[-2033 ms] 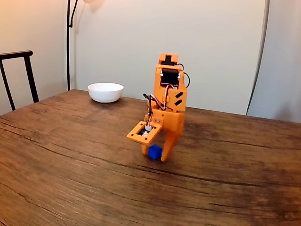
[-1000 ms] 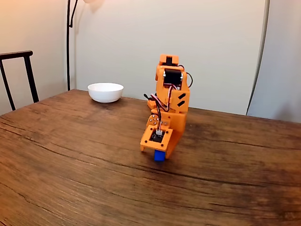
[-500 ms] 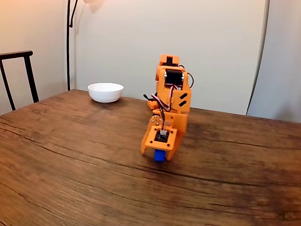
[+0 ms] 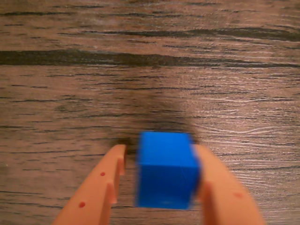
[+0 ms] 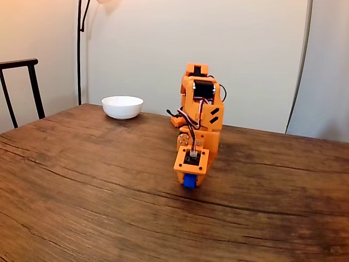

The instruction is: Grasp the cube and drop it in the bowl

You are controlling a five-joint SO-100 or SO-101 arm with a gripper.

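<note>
Fingers closing on the cube: in the wrist view the right one sits flush against the blue face, the left one just beside it with a thin gap showing. In the fixed view the cube pokes out below the orange arm, at or just above the desk (contact unclear). Bowl sits well apart, far left near the desk's back edge.
</note>
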